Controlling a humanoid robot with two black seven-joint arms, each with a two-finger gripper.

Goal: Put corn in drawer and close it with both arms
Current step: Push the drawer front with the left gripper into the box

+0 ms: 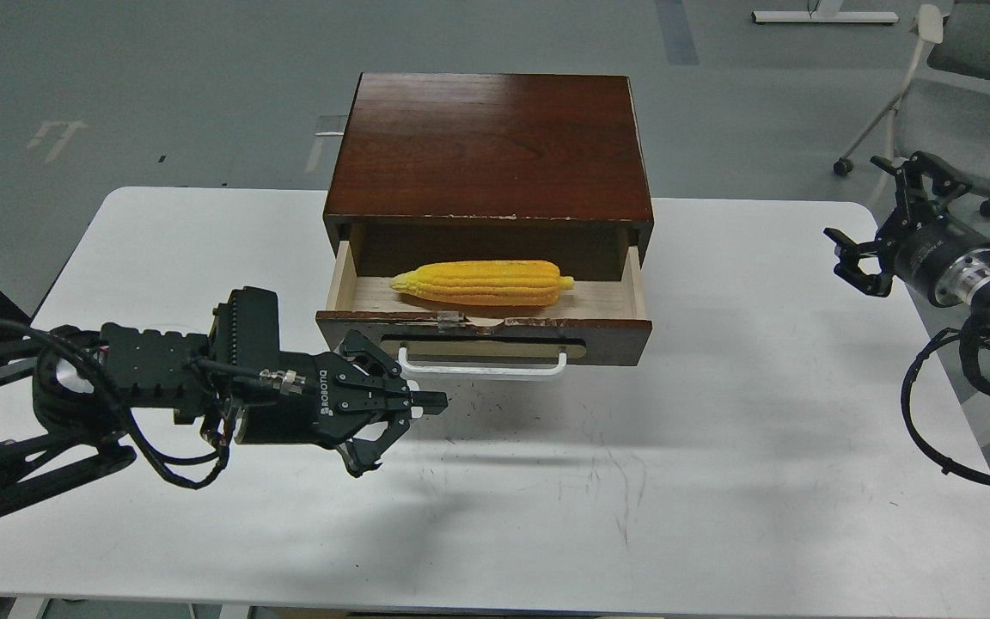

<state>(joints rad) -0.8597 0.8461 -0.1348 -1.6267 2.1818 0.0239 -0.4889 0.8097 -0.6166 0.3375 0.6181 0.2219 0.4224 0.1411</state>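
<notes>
The corn (483, 283) is lying lengthwise inside the open drawer (485, 329), on the pale wood floor, its tapered tip pointing toward the robot's left and its blunt end toward the right. It is resting roughly in the middle of the compartment, apart from both side walls. The drawer is standing pulled out from the dark-brown cabinet (489, 146), which is sitting on the far half of the white table (701, 447). The drawer front's top edge is showing chipped, pale patches, and the white bar handle (482, 365) is hanging on a tan oval plate.

The left gripper (413, 406) is reaching in from the left, hovering just in front of the drawer's left corner, near the left end of the handle. White lettering reading "ROBOTIQ" is showing on its black body. Its fingers are lying close together at the tips, but whether they are fully closed cannot be told; nothing is showing between them.

The right gripper (877, 219) is hanging well off to the right, beyond the table's edge and far from the drawer, its fingers spread wide and holding nothing. Loose black cables (933, 430) are looping under that arm. A grey chair (976, 103) is standing on the floor behind it.
</notes>
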